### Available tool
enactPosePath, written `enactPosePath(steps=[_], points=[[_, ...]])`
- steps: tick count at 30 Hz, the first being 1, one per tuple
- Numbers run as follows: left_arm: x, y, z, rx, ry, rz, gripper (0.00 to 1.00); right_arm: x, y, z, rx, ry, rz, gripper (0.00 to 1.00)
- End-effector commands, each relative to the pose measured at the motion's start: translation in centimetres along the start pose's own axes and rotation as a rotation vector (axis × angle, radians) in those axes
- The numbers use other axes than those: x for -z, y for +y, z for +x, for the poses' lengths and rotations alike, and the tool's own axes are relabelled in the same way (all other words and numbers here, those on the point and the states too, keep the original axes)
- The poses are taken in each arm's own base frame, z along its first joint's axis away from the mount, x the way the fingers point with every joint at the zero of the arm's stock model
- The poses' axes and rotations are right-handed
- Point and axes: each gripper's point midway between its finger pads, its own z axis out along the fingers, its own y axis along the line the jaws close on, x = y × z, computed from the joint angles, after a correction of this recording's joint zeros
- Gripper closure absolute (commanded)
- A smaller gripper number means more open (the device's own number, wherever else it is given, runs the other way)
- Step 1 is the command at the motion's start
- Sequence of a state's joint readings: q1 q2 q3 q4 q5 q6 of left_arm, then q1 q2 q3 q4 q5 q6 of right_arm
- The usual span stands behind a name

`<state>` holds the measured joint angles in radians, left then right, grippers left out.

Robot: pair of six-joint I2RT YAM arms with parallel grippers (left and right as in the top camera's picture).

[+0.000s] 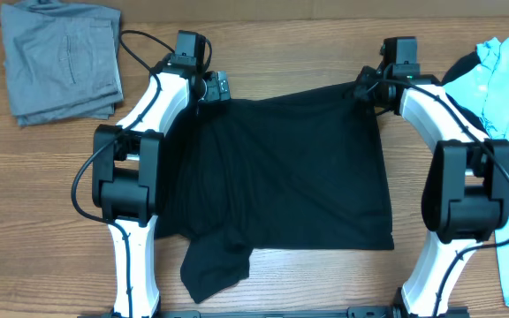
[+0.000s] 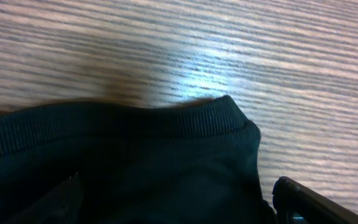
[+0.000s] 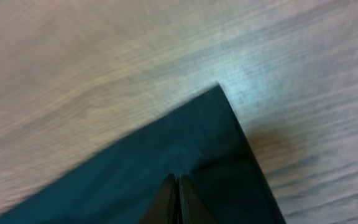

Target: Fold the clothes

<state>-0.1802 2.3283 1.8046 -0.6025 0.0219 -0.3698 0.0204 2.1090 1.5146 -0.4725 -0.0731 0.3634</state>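
Overhead, we judge the black shirt (image 1: 290, 168) soft, light, best pinched at far corners; left jaws apart, right jaws together.

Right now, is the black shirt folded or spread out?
Partly folded: the black shirt lies as a rough rectangle, one sleeve sticking out at its lower left.
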Motion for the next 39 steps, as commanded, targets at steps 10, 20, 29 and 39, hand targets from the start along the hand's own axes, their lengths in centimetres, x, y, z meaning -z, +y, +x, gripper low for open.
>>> enactPosePath(steps=[10,20,29,39], points=[[-0.1,-0.9,2.3,0.005,0.095,0.053,0.00,-2.6,-0.6,2.0,0.007,0.076,0.023,0.96],[-0.1,-0.7,2.2,0.004,0.092,0.044,0.00,-6.3,-1.6,3.2,-0.009,0.086,0.029,0.96],[-0.4,-0.5,0.6,-0.052,0.020,0.026,0.00,-9.5,-6.3,3.4,-0.051,0.030,0.198,0.96],[-3.2,0.7,0.5,-0.115,-0.010,-0.030,0.00,-7.8,-16.9,1.5,-0.206,0.024,0.370,0.96]])
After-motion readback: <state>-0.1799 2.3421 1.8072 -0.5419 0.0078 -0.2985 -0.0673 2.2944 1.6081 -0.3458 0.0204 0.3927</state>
